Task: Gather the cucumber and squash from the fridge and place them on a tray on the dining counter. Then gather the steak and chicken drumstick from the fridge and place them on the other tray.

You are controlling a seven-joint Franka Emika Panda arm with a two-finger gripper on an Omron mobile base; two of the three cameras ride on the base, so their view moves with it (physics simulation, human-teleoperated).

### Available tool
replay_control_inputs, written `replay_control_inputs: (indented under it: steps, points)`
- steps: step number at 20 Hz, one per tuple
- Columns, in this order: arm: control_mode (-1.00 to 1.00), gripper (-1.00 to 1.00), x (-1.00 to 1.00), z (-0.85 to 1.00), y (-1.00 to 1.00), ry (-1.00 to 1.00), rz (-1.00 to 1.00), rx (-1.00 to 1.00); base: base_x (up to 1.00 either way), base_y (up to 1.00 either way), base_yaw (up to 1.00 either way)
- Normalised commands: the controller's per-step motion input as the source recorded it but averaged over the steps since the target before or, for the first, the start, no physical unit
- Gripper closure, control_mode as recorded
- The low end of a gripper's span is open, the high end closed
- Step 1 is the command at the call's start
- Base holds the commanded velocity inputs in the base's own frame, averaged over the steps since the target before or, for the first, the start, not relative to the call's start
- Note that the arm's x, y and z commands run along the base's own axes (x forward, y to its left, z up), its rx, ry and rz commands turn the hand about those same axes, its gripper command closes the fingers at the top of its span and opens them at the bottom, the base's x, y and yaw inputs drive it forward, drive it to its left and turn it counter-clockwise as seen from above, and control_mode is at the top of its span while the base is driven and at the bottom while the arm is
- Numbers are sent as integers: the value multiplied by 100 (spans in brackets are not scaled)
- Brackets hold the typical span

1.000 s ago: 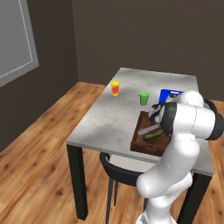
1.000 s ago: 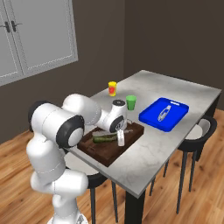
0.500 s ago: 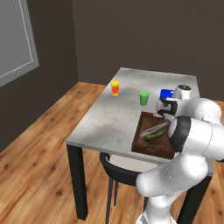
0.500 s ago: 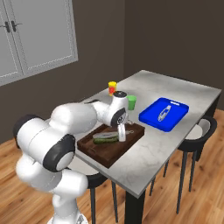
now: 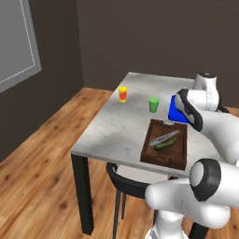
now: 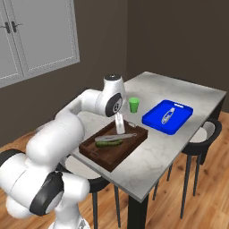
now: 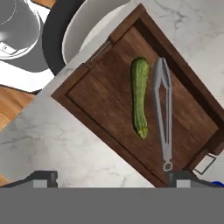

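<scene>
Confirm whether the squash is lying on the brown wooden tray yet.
No: the tray holds a green cucumber and silver tongs side by side, and no squash.

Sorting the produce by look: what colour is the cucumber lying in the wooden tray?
Green, paler toward one end; the cucumber shows best in the hand view.

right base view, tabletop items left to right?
wooden tray with cucumber and tongs → green cup → blue tray holding a utensil
</scene>
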Motion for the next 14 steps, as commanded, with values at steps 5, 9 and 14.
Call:
replay_control_inputs:
  steps: [5, 9, 14]
  points:
    - [-100, -100, -41, 34, 42, 3, 1, -17, 0, 0, 0]
    - [-100, -100, -40, 16, 22, -7, -44, -7, 0, 0, 0]
    - [-100, -100, -8, 17, 41, -12, -64, -2, 0, 0, 0]
